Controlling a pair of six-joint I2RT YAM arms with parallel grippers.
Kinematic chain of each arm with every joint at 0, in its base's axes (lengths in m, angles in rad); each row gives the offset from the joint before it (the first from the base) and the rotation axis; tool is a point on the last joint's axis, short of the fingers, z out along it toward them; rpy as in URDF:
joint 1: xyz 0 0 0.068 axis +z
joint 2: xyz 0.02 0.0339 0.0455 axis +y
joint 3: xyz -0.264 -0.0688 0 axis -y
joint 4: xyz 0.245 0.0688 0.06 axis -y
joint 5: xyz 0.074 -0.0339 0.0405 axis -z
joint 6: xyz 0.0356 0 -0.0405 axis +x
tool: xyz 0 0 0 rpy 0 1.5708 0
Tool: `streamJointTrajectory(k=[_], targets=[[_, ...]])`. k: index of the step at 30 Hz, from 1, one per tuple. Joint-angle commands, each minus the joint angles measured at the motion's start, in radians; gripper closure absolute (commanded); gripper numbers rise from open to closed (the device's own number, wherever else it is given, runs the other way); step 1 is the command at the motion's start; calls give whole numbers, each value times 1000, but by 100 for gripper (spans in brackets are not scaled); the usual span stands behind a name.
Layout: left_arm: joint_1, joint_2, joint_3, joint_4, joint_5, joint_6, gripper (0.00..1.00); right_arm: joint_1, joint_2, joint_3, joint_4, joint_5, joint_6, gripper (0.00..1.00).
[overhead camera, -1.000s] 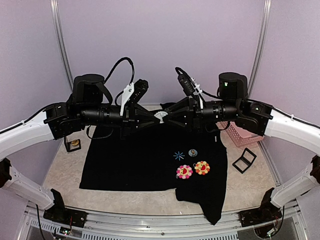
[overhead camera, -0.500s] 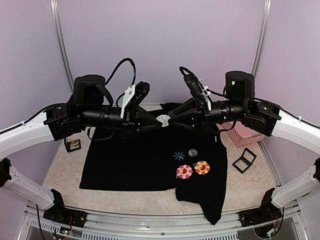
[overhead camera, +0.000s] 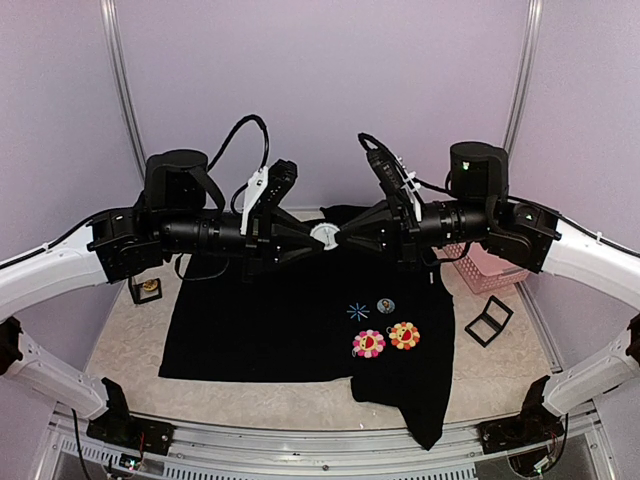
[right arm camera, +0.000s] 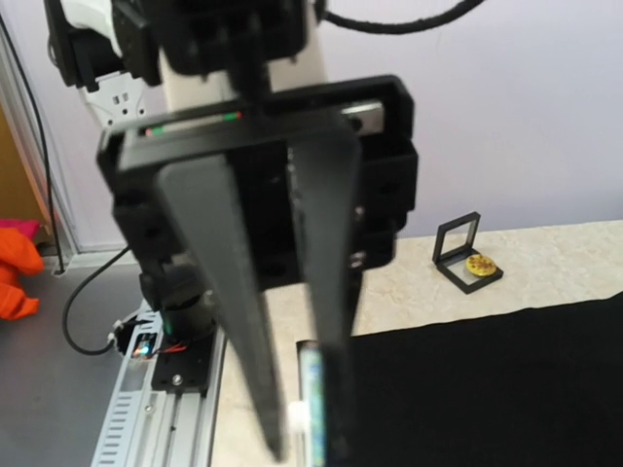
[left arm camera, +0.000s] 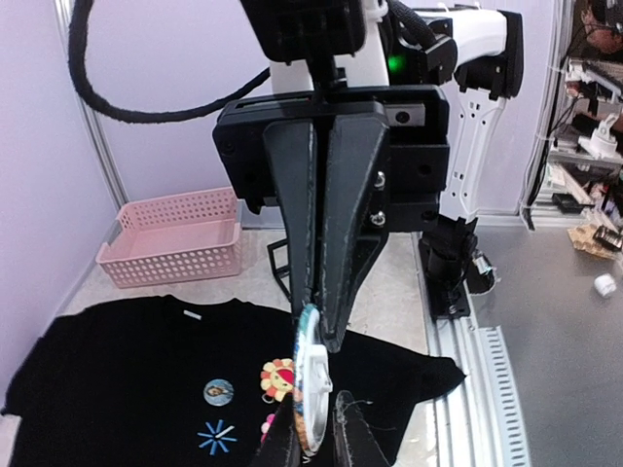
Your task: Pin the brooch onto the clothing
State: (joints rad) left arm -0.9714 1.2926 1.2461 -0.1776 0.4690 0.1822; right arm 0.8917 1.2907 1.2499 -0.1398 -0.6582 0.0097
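Brooch (overhead camera: pixel 323 236) clamped in right claw (overhead camera: pixel 337 237), above shirt (overhead camera: pixel 270 320)

No readable text, brand or number anywhere (light-blue star mark (overhead camera: pixel 357 311) on shirt (overhead camera: pixel 270 320) front is drawing, not lettering).

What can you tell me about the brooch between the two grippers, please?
The brooch is a small round disc, pale with a whitish rim; its material cannot be told. It hangs in the air over the far part of the black shirt, clear of the fabric. The left wrist view shows it nearly edge-on and upright. The right gripper is shut on its edge; the left gripper flanks the opposite edge, though whether it grips is unclear. A pin fastening is visible on the brooch's back.
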Motion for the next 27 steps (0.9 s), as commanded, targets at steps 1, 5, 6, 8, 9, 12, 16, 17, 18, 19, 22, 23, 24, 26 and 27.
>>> streamJointTrajectory(k=[1,5,6,8,9,12,16,17,18,19,22,23,24,26,27], targets=[[-2,-54,-83,148,-59,-20,76,-5,-6,0,38,23,10,100],[12,-88,-119,218,-25,-53,70,-5,-8,0,42,20,15,100],[15,-86,-117,219,-20,-58,71,-5,-10,1,40,18,15,100],[23,-81,-117,224,-15,-73,75,-5,-11,1,42,14,15,100],[24,-80,-118,229,-10,-80,75,-5,-11,0,42,15,14,100],[25,-68,-117,243,-5,-99,75,-5,-9,-3,43,15,13,100],[27,-52,-107,243,-10,-107,99,-6,-9,-5,48,12,16,100],[27,-50,-106,241,-9,-106,100,-6,-11,-6,49,15,14,100],[28,-50,-107,237,-6,-106,100,-5,-12,-8,50,17,13,100],[29,-51,-108,232,-1,-104,100,-5,-14,-8,50,18,13,100],[33,-60,-113,219,9,-95,100,-5,-20,-14,54,22,16,100],[33,-65,-116,220,9,-94,100,-5,-21,-17,61,23,18,100],[33,-67,-118,222,12,-95,100,-5,-19,-21,67,25,25,100],[32,-73,-124,233,20,-97,100,-5,-15,-29,82,22,33,79],[31,-74,-127,240,22,-97,100,-5,-10,-31,90,16,37,73]])
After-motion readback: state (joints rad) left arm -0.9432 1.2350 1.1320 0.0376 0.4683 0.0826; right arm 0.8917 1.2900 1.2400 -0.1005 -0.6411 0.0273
